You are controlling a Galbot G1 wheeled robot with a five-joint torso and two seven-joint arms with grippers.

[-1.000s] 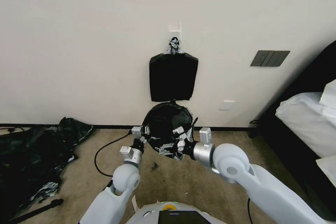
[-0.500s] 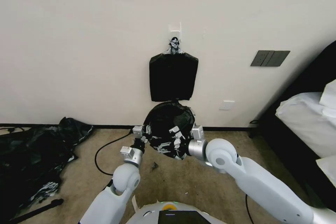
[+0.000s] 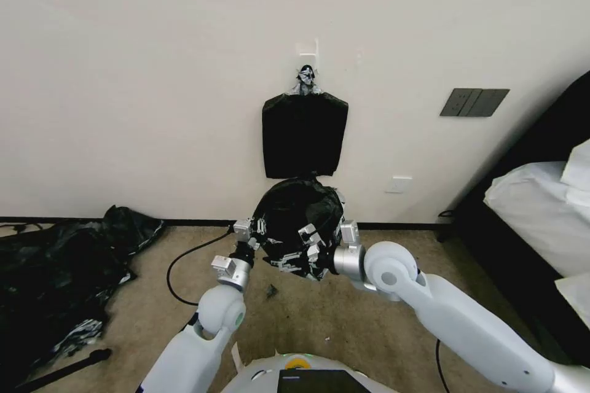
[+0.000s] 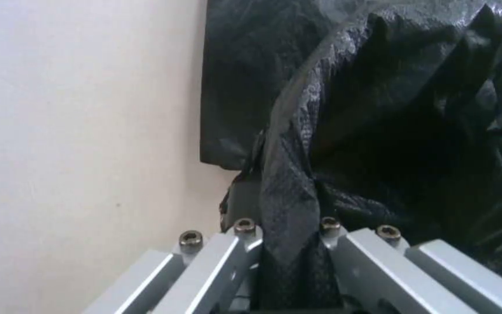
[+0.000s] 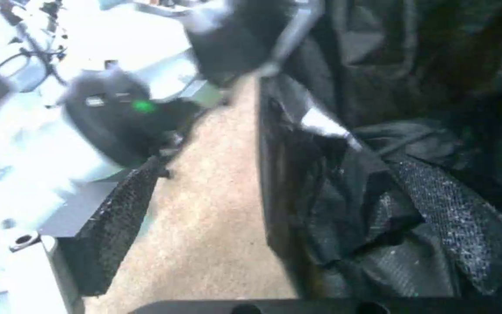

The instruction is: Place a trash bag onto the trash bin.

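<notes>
The black, wrinkly trash bag (image 3: 294,215) bulges in a rounded mass on the carpet by the wall. The trash bin is hidden under its film. My left gripper (image 3: 255,232) is at the bag's left side, shut on a pleat of the bag's (image 4: 379,131) film; the left wrist view shows the left gripper (image 4: 289,237) with the film pinched between its fingers. My right gripper (image 3: 312,244) is at the bag's front right and stands open. In the right wrist view the right gripper (image 5: 286,218) straddles the bag's (image 5: 350,209) edge, one pad (image 5: 117,218) outside over the carpet.
A flat black bundle (image 3: 304,135) hangs from a wall hook just above the bag. A heap of black sheeting (image 3: 55,276) lies on the floor at left, with a black cable (image 3: 175,270) beside my left arm. A bed (image 3: 541,209) stands at right.
My right arm has swung left, closer to the bag, and its gripper has pushed further onto the film. The bag's top has risen slightly. The left gripper has kept its hold.
</notes>
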